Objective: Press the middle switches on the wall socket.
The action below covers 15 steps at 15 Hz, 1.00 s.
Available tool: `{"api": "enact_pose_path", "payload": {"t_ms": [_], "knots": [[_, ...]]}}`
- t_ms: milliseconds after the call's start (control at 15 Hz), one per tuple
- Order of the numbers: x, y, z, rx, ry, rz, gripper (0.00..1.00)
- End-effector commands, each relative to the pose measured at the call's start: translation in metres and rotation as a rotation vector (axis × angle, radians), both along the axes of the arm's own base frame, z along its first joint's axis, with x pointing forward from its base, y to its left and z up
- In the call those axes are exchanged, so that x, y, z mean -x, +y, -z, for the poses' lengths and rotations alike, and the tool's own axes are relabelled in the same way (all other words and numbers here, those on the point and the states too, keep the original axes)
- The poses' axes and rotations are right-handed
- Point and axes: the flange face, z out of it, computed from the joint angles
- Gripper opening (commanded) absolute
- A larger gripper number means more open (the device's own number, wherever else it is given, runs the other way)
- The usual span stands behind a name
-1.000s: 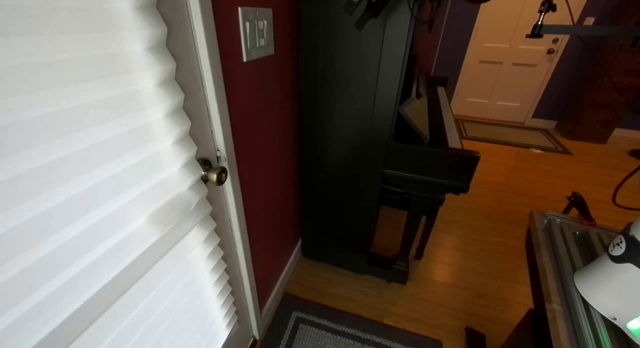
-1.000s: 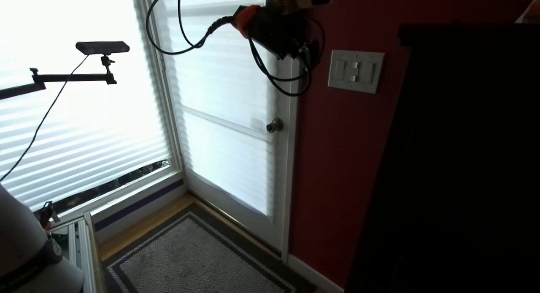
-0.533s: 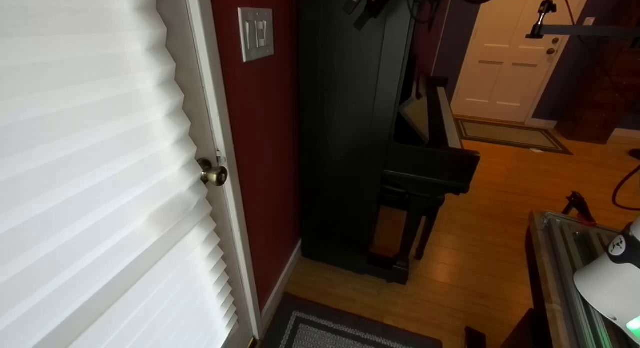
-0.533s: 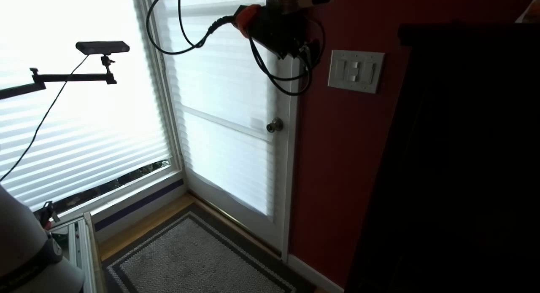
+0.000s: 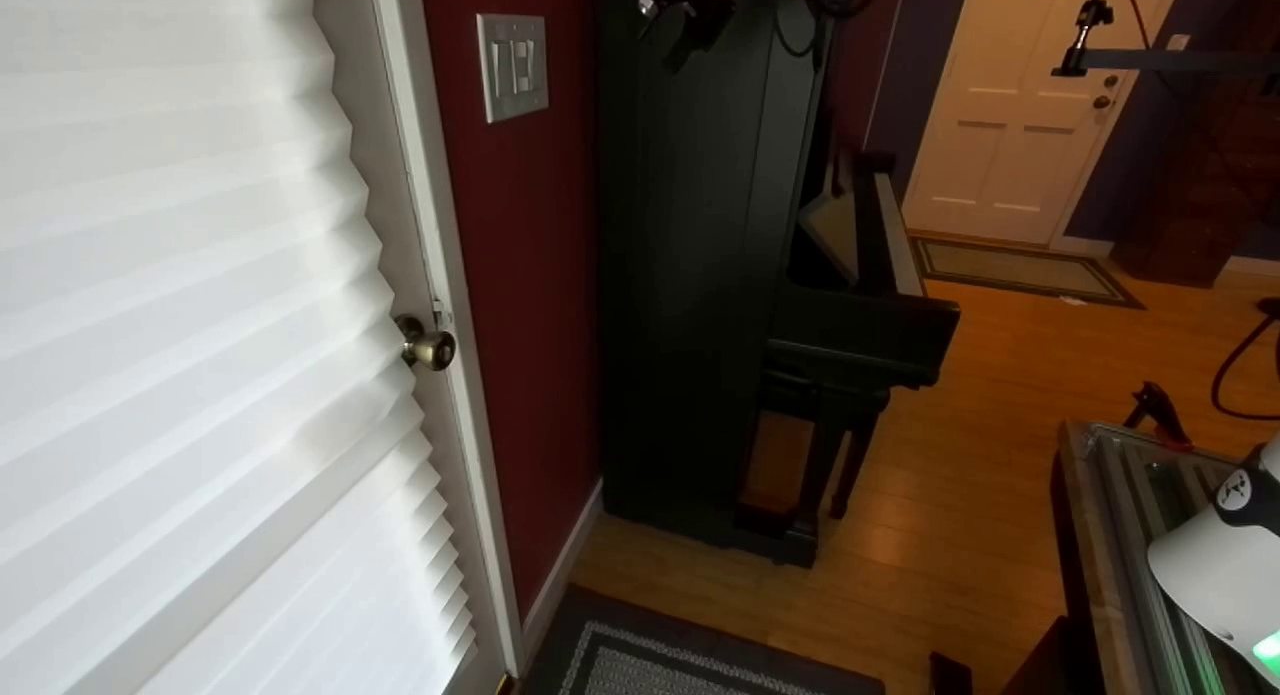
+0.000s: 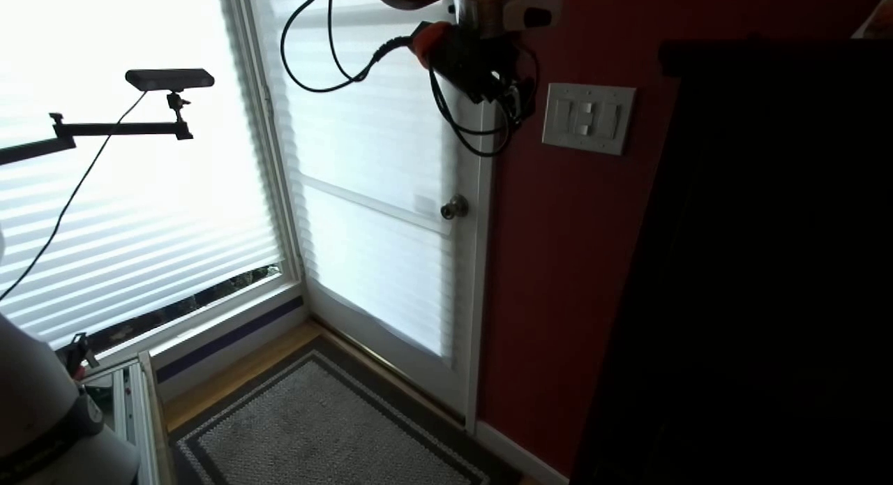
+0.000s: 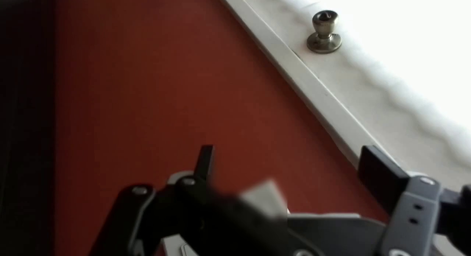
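The wall socket is an upright white plate with a pale grey face on the red wall, in both exterior views [image 5: 513, 68] [image 6: 589, 118]. The middle switches are small pale keys at its centre, in both exterior views [image 5: 522, 66] [image 6: 584, 129]. In the wrist view only parts of the plate [image 7: 265, 198] show, behind my gripper; the switches cannot be made out there. My gripper [image 7: 294, 165] is open and empty, its black fingers wide apart. In an exterior view the gripper [image 6: 520, 100] appears just beside the plate's door side, apart from it.
A white door with a brass doorknob [image 6: 454, 207] and pleated shade stands beside the red wall; the doorknob also shows in the wrist view [image 7: 324, 31]. A dark piano [image 5: 690, 275] stands on the plate's other side. Black cables [image 6: 453, 115] hang loosely from the wrist.
Over the last half second my gripper has moved, leftward toward the plate in an exterior view, and rightward and slightly down in an exterior view. The cables moved with it.
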Motion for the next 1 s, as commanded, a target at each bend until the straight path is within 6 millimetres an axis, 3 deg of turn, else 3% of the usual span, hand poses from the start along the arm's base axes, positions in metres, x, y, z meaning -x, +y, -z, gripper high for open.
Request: {"api": "enact_pose_path", "payload": {"t_ms": [0, 133, 400, 733, 933], "knots": [[-0.039, -0.011, -0.010, -0.032, -0.021, 0.118, 0.75], [-0.050, -0.026, -0.016, -0.040, -0.050, 0.187, 0.68], [-0.071, -0.044, -0.019, -0.054, -0.093, 0.275, 0.38], [-0.103, -0.039, -0.010, -0.082, -0.088, 0.295, 0.03], [-0.123, -0.035, -0.005, -0.095, -0.085, 0.298, 0.00]]}}
